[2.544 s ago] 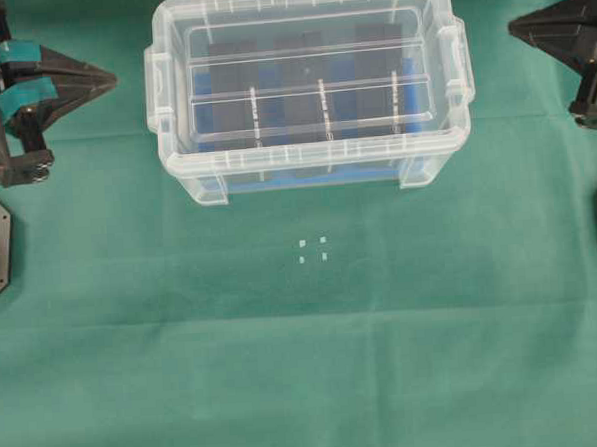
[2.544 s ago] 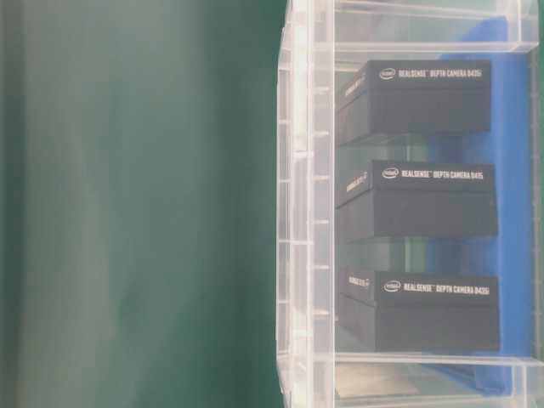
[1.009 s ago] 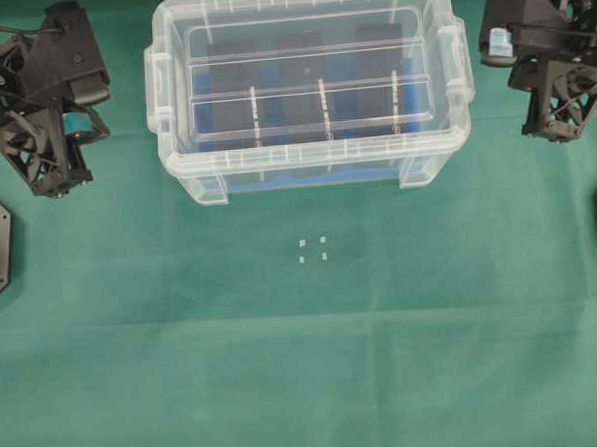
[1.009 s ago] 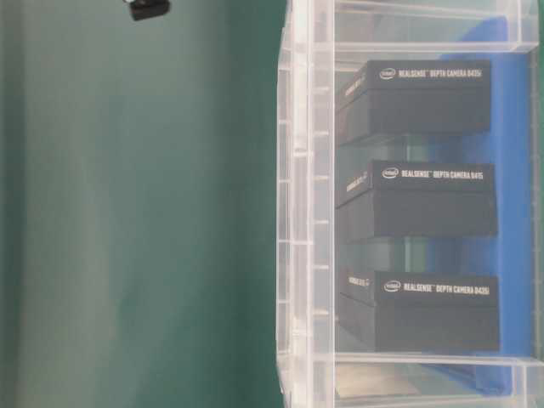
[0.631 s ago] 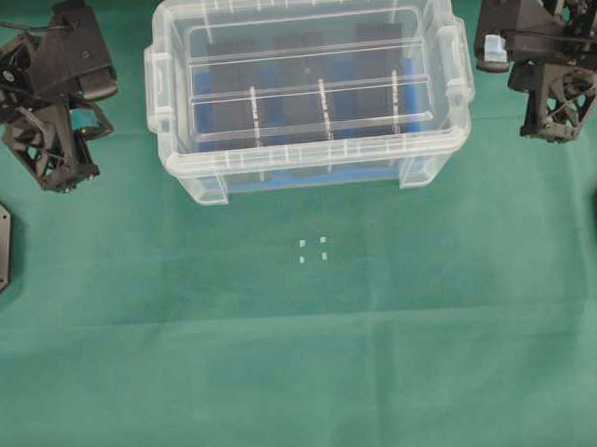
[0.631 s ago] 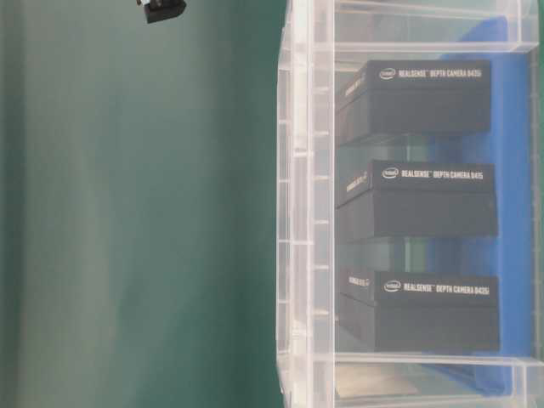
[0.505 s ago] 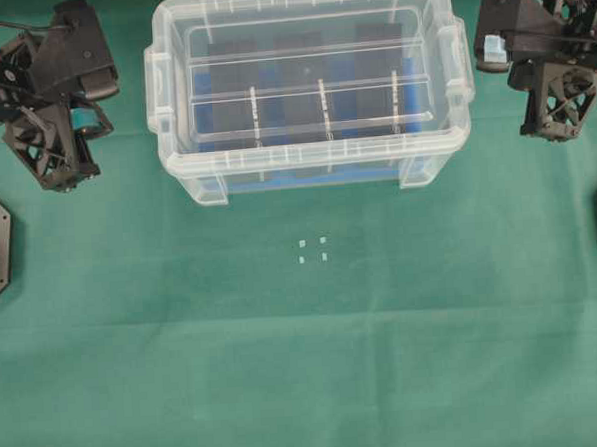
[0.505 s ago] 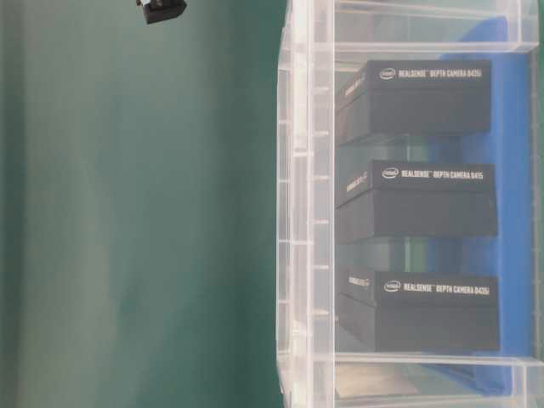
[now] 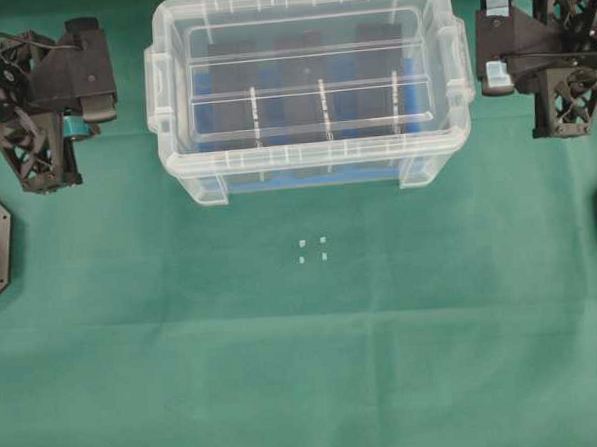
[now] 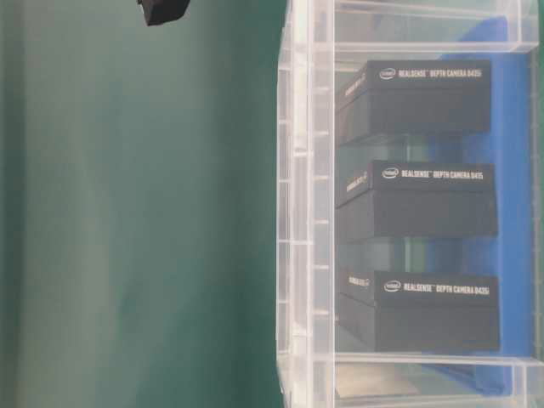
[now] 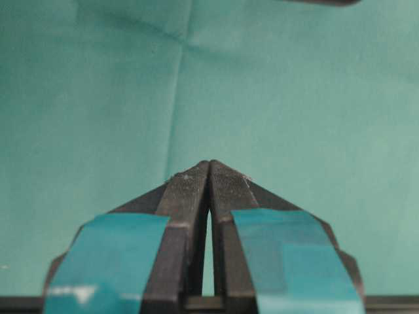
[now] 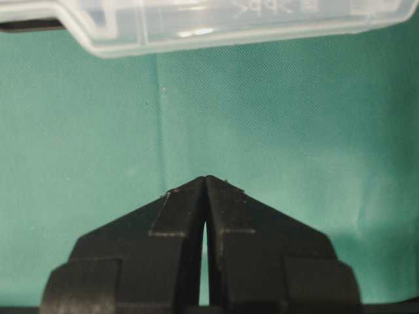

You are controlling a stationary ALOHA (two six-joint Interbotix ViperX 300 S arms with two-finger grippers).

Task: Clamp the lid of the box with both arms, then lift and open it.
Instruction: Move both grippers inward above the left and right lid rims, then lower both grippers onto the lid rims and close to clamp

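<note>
— What stood on the green cloth (image 9: 316, 363)?
— The deep clear plastic tub (image 9: 312, 168) at the far middle, its flat clear ribbed lid (image 9: 309, 83) seated on top, black blocks (image 10: 416, 202) inside.
— And the arms?
— The teal-taped left gripper (image 11: 209, 171) and plain black right gripper (image 12: 205, 184) were both pinched closed on nothing, each well off its end of the tub.
— The danger?
— Arriving clenched, they'd probably shove the tub, or grab unevenly and tilt the lid.

Clear ribbed lid (image 9: 309, 78) sits closed on the box (image 9: 311, 175).
</note>
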